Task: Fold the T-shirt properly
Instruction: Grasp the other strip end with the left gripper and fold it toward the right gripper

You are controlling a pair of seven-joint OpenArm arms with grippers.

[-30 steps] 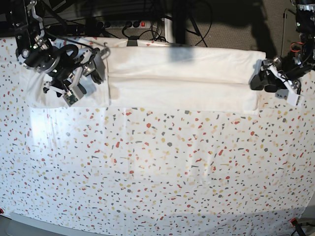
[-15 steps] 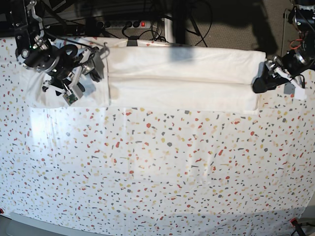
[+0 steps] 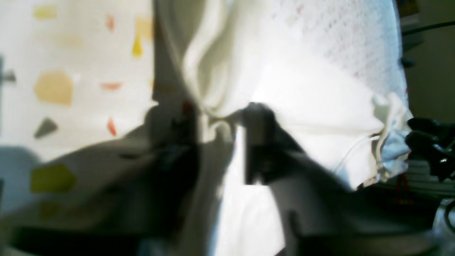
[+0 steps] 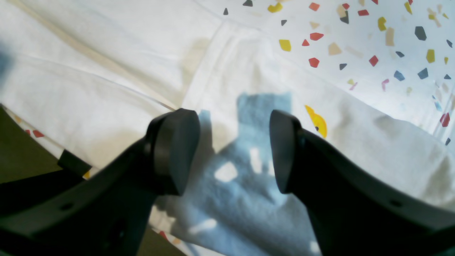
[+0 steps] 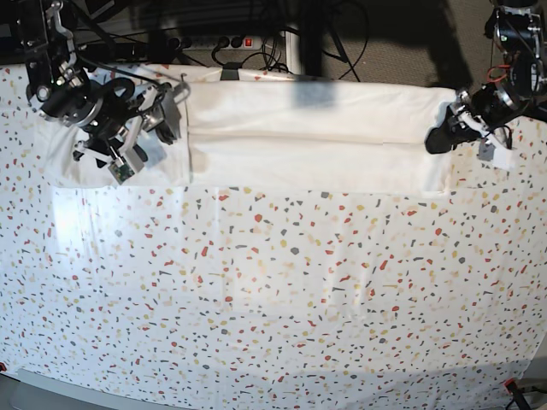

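Along the table's far edge, white T-shirt folded lengthwise, left claw pinching its end, right claw agape.

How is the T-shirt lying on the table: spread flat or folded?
Folded. The T-shirt lies as a long narrow band, a lengthwise fold edge running across its middle.

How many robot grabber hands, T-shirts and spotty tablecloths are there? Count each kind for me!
Robot grippers: 2, the left gripper and the right gripper
T-shirts: 1, the white T-shirt
Spotty tablecloths: 1, the speckled tablecloth
Total: 4
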